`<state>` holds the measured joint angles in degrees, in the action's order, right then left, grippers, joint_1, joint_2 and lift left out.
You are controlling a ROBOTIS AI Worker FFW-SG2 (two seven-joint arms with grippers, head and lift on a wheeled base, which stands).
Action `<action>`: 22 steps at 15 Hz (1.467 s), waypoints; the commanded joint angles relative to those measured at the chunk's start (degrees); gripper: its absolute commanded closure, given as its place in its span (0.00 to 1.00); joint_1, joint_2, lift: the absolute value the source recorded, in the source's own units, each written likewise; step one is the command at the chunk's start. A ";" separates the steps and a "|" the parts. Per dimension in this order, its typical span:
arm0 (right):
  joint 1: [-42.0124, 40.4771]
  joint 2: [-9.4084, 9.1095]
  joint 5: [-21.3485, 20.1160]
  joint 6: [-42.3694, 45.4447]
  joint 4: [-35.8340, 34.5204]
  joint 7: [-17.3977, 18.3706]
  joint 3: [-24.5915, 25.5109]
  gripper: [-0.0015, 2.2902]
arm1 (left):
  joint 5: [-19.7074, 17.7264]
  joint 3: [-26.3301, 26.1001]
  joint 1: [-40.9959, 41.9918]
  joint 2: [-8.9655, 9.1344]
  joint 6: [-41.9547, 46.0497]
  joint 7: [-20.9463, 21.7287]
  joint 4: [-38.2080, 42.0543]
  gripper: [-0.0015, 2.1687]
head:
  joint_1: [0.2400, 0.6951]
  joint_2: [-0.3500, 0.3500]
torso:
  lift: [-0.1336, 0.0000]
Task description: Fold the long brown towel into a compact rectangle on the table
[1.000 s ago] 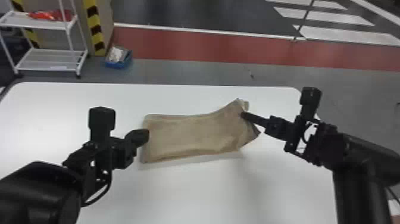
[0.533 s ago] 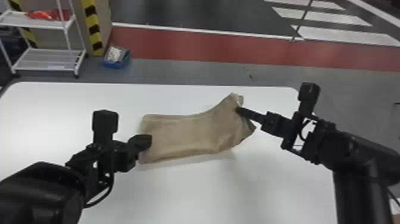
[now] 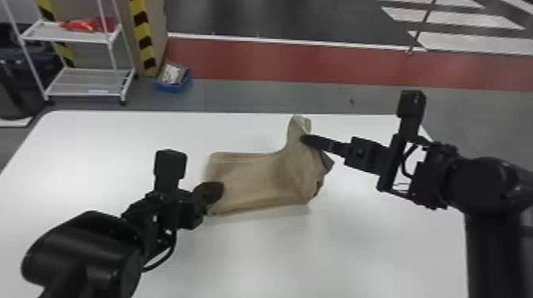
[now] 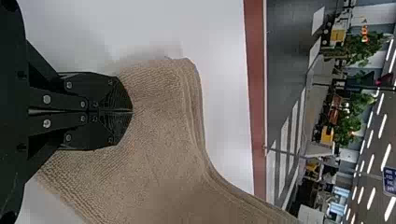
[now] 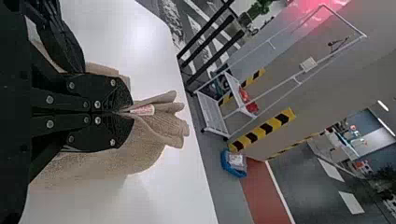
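The brown towel (image 3: 254, 178) lies in layers across the middle of the white table (image 3: 254, 257), its right end lifted and bent up. My left gripper (image 3: 216, 191) rests at the towel's left end; in the left wrist view this gripper (image 4: 131, 111) has its fingers together over the cloth, and whether they pinch it is hard to see. My right gripper (image 3: 304, 138) holds the raised right end; in the right wrist view the gripper (image 5: 131, 113) is shut on the gathered towel layers (image 5: 163, 123), with a small white tag beside the fingertips.
Beyond the table's far edge, a white wire shelf (image 3: 87, 81) and a blue bin (image 3: 173, 77) stand on the floor at the back left, near a post with yellow and black stripes (image 3: 142, 35).
My right gripper has moved left and toward the table's far side, carrying the towel's right end inward and up. The left gripper has stayed nearly still.
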<state>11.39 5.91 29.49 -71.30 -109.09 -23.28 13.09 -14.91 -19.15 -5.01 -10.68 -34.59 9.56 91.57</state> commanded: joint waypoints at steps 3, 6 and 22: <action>1.17 -2.74 0.48 -0.90 -0.16 0.87 -4.04 0.70 | -1.62 -0.80 -0.17 0.22 -0.35 1.07 -0.16 0.95 | 1.00 0.38 | 0.07; 1.53 -3.18 -0.58 -1.08 0.01 1.14 -7.29 0.70 | -1.70 -1.42 0.18 0.57 -0.18 0.98 -0.16 0.95 | 1.00 0.41 | 0.07; 1.96 -4.06 -6.99 5.25 6.78 2.45 -14.85 0.70 | -2.41 0.08 2.64 0.04 1.05 1.86 0.36 0.95 | 1.00 0.49 | 0.07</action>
<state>13.69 2.00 22.61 -66.60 -102.78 -20.83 -1.56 -17.16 -19.22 -2.39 -10.60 -33.55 11.41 91.88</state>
